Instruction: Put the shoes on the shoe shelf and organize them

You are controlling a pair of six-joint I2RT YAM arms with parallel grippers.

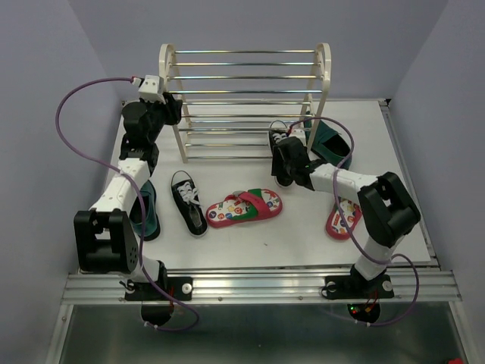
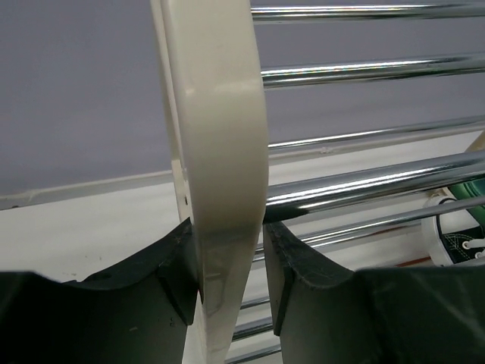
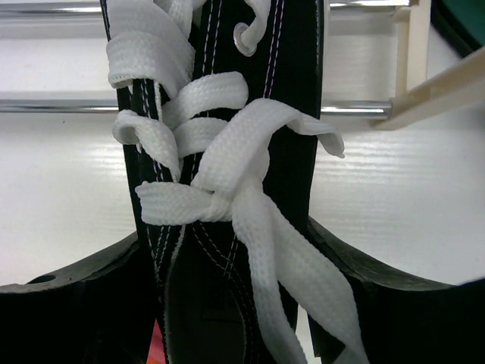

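Note:
The cream-white shoe shelf (image 1: 246, 98) stands at the back middle with nothing on its rods. My left gripper (image 1: 173, 112) is at its left side panel (image 2: 220, 152), and its jaws are part open on either side of the panel (image 2: 231, 250). My right gripper (image 1: 282, 155) is shut on a black sneaker (image 1: 279, 136) with white laces (image 3: 220, 91), held just in front of the shelf's right end. The other black sneaker (image 1: 188, 201) lies on the table. A red flip-flop (image 1: 244, 207) lies beside it, and a second (image 1: 342, 218) lies partly under my right arm. One teal dress shoe (image 1: 331, 144) lies at the right and another (image 1: 145, 208) at the left.
The white tabletop (image 1: 303, 246) is walled in by pale purple panels on three sides. A metal rail (image 1: 258, 284) runs along the near edge by both arm bases. Purple cables loop off each arm. The shelf's lower rods (image 3: 61, 105) run just behind the held sneaker.

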